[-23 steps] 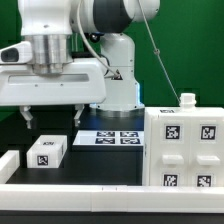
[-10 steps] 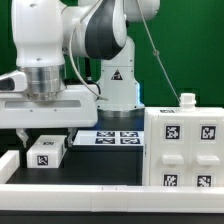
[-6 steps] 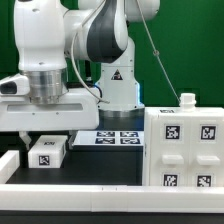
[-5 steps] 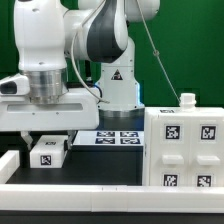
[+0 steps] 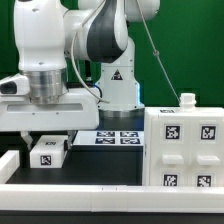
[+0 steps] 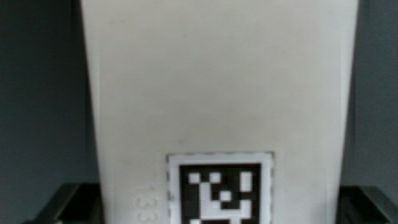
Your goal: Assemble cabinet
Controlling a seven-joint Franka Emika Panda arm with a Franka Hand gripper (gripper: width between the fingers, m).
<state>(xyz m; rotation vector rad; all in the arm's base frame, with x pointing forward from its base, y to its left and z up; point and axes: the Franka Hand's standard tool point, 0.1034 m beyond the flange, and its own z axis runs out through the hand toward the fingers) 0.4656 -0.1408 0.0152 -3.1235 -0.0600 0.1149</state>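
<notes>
step: The arm was at the grasp of a small white block (image 5: 47, 152), one loose part among the pieces of the cabinet job.
claw: The claw (image 5: 46, 136) stood low over the block, its jaws either side of it. In the wrist view the block (image 6: 217, 110) filled the gap between the dark fingertips (image 6: 63, 203). The pads were already pressing its sides.
cabinet: The cabinet (image 5: 184, 148) stood upright on the counter (image 5: 100, 165) at the exterior view's right, well apart from the block, a small white knob on its top.
marker board: The marker board (image 5: 112, 137) lay flat between block and cabinet.
next move, as I judged: Stay closed on the block's sides, confirm the hold, then lift straight up before carrying it toward the cabinet.
</notes>
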